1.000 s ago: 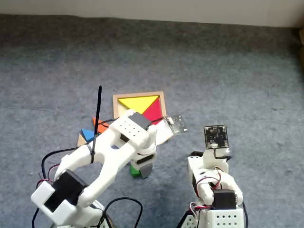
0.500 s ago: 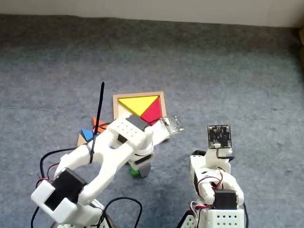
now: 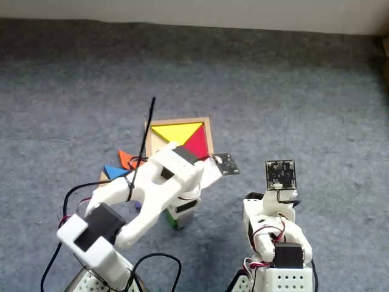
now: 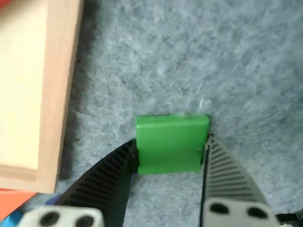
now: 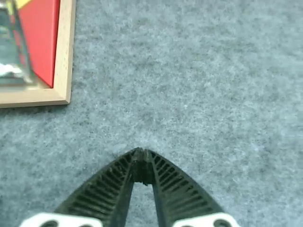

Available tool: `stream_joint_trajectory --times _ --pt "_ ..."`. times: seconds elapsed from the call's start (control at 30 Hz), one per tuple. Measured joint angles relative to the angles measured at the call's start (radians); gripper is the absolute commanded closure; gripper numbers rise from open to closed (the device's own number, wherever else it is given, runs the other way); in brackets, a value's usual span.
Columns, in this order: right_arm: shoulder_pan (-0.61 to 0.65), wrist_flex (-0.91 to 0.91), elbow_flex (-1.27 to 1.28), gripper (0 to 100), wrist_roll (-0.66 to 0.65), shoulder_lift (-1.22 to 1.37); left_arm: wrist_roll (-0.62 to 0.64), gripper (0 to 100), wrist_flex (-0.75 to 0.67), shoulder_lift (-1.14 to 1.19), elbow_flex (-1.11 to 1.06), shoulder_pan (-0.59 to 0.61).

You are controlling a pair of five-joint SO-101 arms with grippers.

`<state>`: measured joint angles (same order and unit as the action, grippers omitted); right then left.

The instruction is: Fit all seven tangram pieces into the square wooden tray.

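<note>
The square wooden tray (image 3: 179,122) lies mid-table with a yellow triangle (image 3: 176,132) and a red triangle (image 3: 197,143) in it. My left gripper (image 4: 170,144) is down on the carpet just in front of the tray, closing on a green square piece (image 4: 171,143) that rests on the carpet. From above, that green piece (image 3: 174,222) peeks out under the left arm. An orange piece (image 3: 126,159) and a blue piece (image 3: 113,172) lie loose left of the tray. My right gripper (image 5: 142,158) hovers shut and empty over bare carpet right of the tray (image 5: 64,56).
Grey carpet covers the table, with open room to the right and behind the tray. The left arm's body hides the tray's near half from above. A stiff black cable (image 3: 146,131) sticks up from the left arm. The tray's bare floor (image 4: 23,85) lies beside the green piece.
The left arm has swung to the right and turned; its cable now leans right. Its gripper stays at the green piece. The right arm has barely moved.
</note>
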<state>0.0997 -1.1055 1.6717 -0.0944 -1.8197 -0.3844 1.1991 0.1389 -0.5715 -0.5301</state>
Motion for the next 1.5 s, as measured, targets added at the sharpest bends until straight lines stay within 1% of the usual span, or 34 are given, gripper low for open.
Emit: stream_joint_trajectory --times 0.13,0.3,0.4,0.63,0.7,0.77,0.9,0.97,1.07,1.17,1.27,1.43,1.5 --pt "0.000 0.000 0.000 98.1 0.000 0.000 0.003 100 0.063 0.084 0.092 -0.017" --pt "0.000 0.000 0.000 98.1 0.000 0.000 0.003 99 0.086 0.095 0.118 -0.018" --pt "0.000 0.000 0.000 98.1 0.000 0.000 0.005 99 0.110 0.054 0.123 -0.018" --pt "0.000 0.000 0.000 98.1 0.000 0.000 0.000 99 0.138 -0.190 0.124 -0.025" --pt "0.000 0.000 0.000 98.1 0.000 0.000 0.026 99 0.140 -0.206 0.124 -0.018" --pt "0.000 0.000 0.000 98.1 0.000 0.000 0.054 99 0.138 -0.210 0.124 0.020" --pt "0.000 0.000 0.000 98.1 0.000 0.000 0.072 99 0.058 -0.210 0.124 0.129" --pt "0.000 0.000 0.000 98.1 0.000 0.000 0.075 98 0.015 -0.210 0.124 0.187" --pt "0.000 0.000 0.000 98.1 0.000 0.000 0.078 91 -0.026 -0.210 0.124 0.235" --pt "0.000 0.000 0.000 98.1 0.000 0.000 0.083 88 -0.046 -0.192 0.124 0.241" --pt "0.000 0.000 0.000 98.1 0.000 0.000 0.144 88 -0.066 -0.115 0.152 0.235" --pt "0.000 0.000 0.000 98.1 0.000 0.000 0.181 87 -0.071 0.037 0.278 0.249" --pt "0.000 0.000 0.000 98.1 0.000 0.000 0.190 84 -0.071 0.087 0.330 0.244"
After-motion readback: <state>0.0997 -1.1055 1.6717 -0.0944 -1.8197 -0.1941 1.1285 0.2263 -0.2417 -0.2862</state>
